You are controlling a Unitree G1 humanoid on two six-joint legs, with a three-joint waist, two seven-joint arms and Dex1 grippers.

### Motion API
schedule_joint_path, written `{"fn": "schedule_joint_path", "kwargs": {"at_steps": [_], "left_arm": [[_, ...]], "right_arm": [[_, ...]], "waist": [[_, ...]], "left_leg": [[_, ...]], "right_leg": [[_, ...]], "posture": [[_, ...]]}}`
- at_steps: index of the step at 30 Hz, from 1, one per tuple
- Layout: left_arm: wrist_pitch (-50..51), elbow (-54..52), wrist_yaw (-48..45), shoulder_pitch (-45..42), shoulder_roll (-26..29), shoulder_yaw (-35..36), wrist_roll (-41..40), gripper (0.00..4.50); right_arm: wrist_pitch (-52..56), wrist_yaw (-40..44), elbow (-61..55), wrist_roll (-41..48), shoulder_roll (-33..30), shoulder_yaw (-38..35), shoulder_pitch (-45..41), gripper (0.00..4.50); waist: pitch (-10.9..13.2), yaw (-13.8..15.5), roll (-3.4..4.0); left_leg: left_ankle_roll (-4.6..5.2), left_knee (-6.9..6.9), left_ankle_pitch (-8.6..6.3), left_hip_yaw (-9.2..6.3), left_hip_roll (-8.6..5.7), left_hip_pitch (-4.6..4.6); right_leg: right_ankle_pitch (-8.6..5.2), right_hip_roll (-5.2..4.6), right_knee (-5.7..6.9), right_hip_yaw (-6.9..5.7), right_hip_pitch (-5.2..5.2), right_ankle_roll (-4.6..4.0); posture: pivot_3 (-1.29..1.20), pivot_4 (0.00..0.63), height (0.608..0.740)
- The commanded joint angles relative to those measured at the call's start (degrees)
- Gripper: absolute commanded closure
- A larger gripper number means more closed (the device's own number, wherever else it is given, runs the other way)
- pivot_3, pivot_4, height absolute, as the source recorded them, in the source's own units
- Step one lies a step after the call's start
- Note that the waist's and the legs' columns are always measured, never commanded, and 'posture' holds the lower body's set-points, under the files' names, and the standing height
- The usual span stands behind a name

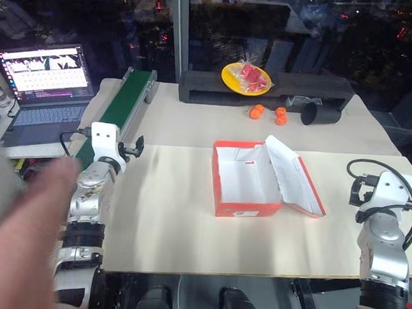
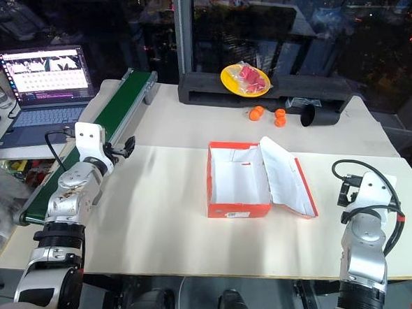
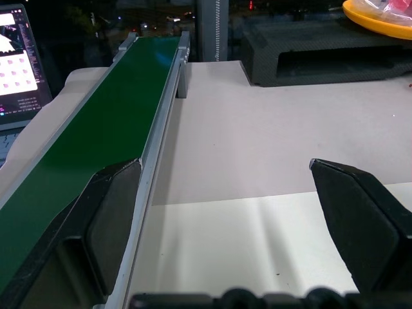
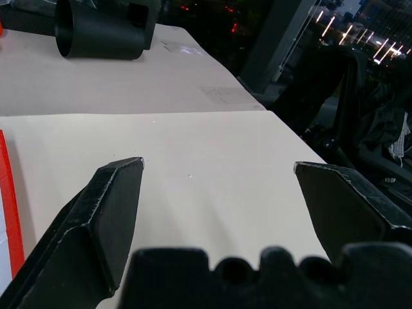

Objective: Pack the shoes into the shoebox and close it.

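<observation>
Shoebox (image 1: 250,182) sits on the pale bench (image 1: 167,222) between the two claws, nearer the right claw (image 4: 219,193) than the left claw (image 3: 225,193); its lid (image 1: 293,175) is thrown open toward the right claw's side, and its white inside holds nothing. Both claws are spread wide and grip nothing. Beyond the left claw runs a green conveyor belt (image 3: 96,129). Farther off, past the shoebox, a yellow plate (image 1: 246,78) carries red pieces in clear wrap, and a black cup (image 4: 96,29) lies on its side.
</observation>
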Motion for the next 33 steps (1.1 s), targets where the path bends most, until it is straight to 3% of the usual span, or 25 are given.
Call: {"fn": "schedule_joint_path", "kwargs": {"at_steps": [1, 4, 7, 13, 19, 33], "left_arm": [[-1.8, -2.7, -1.9, -0.7, 0.4, -0.4, -0.8, 0.0], [0.1, -4.4, -7.4, 0.8, 2.5, -1.2, -2.2, 0.0], [1.1, -5.0, -10.2, 2.0, 4.8, -1.7, -2.1, 0.0], [7.4, -6.6, -19.5, 6.7, 15.5, -0.9, -3.3, 0.0], [7.9, -5.0, -22.2, 8.7, 20.6, -0.4, -2.3, 0.0], [7.6, -0.3, -23.2, 6.1, 21.3, -0.8, -1.5, 0.0]], "right_arm": [[2.9, 3.7, -6.1, 5.1, 2.1, 0.8, -1.6, 0.07], [13.1, 18.1, -20.4, 19.2, 4.2, 10.5, -7.3, 0.07], [20.6, 24.6, -28.6, 27.0, 2.8, 13.6, -8.9, 0.07], [31.6, 41.9, -41.3, 45.0, -6.0, 20.0, -7.4, 0.07], [31.0, 46.3, -41.8, 44.5, -9.0, 24.3, -4.6, 0.07], [29.6, 43.2, -38.5, 40.7, -5.5, 26.4, -3.8, 0.07]], "waist": [[0.0, 0.0, 0.0], [0.0, -1.4, 0.02], [0.0, -1.8, 0.04], [0.0, -0.1, -0.05], [-0.1, 1.0, -0.15], [-0.1, 1.1, -0.22]], "left_leg": [[0.0, 0.0, 0.0, 0.0, 0.0, 0.0], [0.0, 0.0, 0.0, 0.0, 0.06, 0.02], [-0.02, 0.02, 0.02, -0.12, 0.1, 0.05], [-0.02, -0.01, -0.01, -0.54, 0.12, -0.13], [-0.02, 0.1, 0.0, -0.62, 0.11, -0.22], [-0.03, 0.1, 0.0, -0.63, 0.13, -0.23]], "right_leg": [[0.0, 0.0, 0.0, 0.0, 0.0, 0.0], [0.02, 0.04, 0.04, 0.0, 0.0, -0.02], [0.08, 0.15, 0.32, 0.04, -0.13, -0.11], [-0.14, 0.05, 0.42, -0.63, -0.14, -0.3], [-0.14, -0.03, 0.29, -0.83, -0.09, -0.34], [-0.16, 0.0, 0.45, -0.88, -0.16, -0.4]], "posture": [[0.0, 0.15, 0.734], [0.0, 0.15, 0.734], [0.0, 0.15, 0.734], [0.0, 0.15, 0.734], [0.0, 0.15, 0.734], [0.0, 0.15, 0.734]]}}
